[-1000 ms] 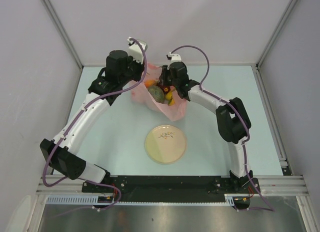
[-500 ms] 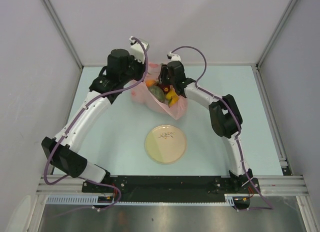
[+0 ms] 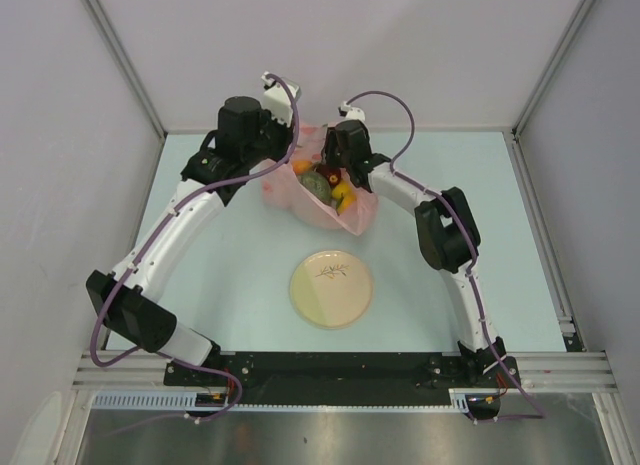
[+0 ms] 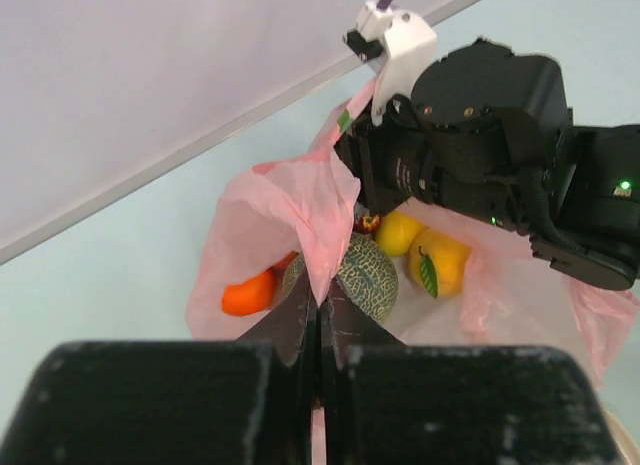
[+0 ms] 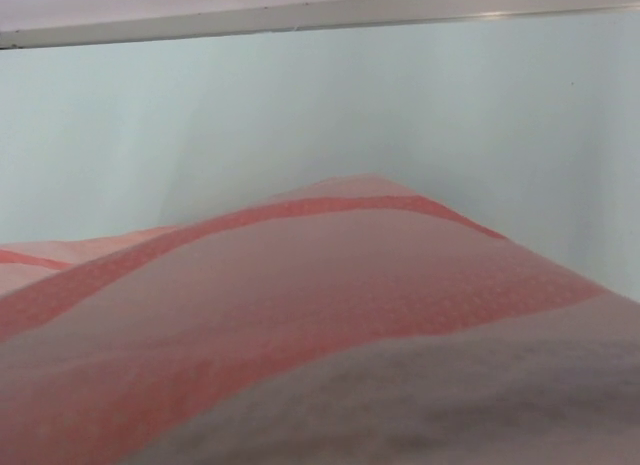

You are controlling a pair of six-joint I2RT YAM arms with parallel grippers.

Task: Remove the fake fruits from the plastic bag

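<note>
A: Where is the plastic bag [image 3: 322, 197] sitting?

B: It is lying at the far middle of the table [image 3: 220, 255], beyond the cream plate [image 3: 331, 288], with its mouth gaping upward.

A: What is the left gripper [image 4: 318, 323] doing?

B: Its jaws are pinching together on a fold of the bag's pink rim and holding that edge up.

A: And the right gripper [image 3: 330, 173]?

B: It is reaching down into the bag's mouth from the far right side. Its own camera is showing only pink film up close, so I cannot tell how its jaws are standing.

A: And the fake fruits?

B: All that show are lying inside the bag. The netted melon [image 4: 355, 275] is in the middle and an orange fruit [image 4: 248, 295] is at its left. A yellow one [image 4: 398, 232] and a yellow-orange one with a leaf [image 4: 440, 263] are beside it, and a dark red apple [image 4: 368, 223] is peeking out under the right gripper.
</note>
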